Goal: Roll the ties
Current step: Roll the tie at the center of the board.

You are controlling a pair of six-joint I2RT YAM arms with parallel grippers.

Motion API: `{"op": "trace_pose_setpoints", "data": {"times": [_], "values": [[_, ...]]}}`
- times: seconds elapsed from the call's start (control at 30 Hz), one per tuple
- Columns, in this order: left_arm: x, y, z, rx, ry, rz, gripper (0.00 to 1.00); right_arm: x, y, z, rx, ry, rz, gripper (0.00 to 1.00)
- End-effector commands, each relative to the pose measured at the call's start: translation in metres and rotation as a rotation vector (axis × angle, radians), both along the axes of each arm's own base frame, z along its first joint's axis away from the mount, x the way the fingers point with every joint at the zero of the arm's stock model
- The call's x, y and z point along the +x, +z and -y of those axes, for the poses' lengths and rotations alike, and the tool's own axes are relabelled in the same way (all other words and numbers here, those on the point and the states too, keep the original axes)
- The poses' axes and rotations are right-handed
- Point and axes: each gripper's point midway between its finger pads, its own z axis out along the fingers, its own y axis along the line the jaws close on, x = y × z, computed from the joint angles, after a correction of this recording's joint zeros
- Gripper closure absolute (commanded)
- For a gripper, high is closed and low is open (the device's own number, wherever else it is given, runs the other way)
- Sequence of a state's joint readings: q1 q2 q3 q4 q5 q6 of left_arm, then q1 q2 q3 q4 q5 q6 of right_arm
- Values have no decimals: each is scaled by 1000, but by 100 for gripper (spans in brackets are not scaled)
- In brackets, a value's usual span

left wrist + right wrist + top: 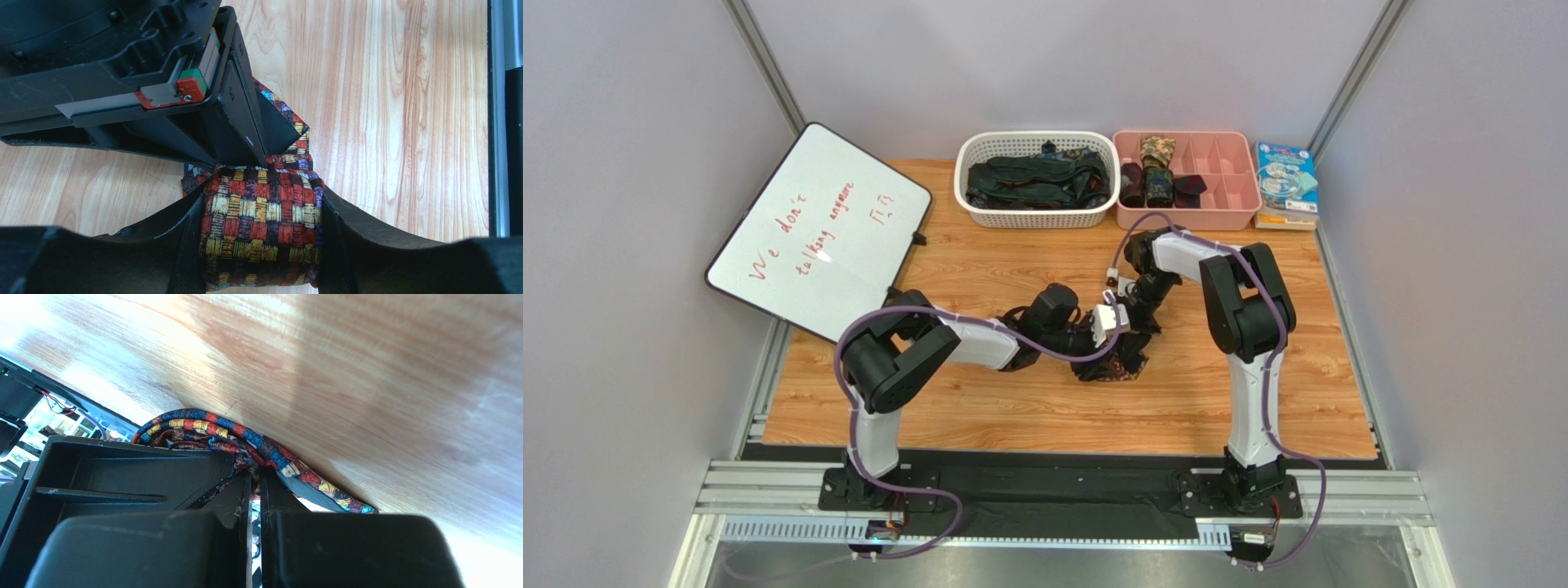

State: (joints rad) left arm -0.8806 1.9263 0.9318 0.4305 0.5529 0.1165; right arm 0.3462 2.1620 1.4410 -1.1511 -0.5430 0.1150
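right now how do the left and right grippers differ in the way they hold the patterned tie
Opening: the left gripper has its fingers wide apart, while the right gripper has them almost together. Hold: the left gripper clasps the thick rolled part of the patterned tie from both sides; the right gripper pinches only thin cloth. Shared: both grip the same tie, close to the wooden table.

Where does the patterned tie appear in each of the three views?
Top external: patterned tie at the picture's centre.
Left wrist: patterned tie coiled at lower centre, between the left tool's fingers.
Right wrist: patterned tie at centre-left, just above the right tool.
Shared landmark: the wooden table under it.
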Motion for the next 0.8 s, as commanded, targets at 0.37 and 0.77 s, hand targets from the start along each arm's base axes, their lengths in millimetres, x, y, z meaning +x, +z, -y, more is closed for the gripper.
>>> {"op": "trace_pose_setpoints", "data": {"times": [0.37, 0.77], "values": [[-20, -68, -54, 391, -72, 45, 80, 35, 20, 32, 139, -75, 209, 57], [-18, -72, -45, 389, -78, -2, 84, 32, 0, 44, 267, -188, 198, 27]]}}
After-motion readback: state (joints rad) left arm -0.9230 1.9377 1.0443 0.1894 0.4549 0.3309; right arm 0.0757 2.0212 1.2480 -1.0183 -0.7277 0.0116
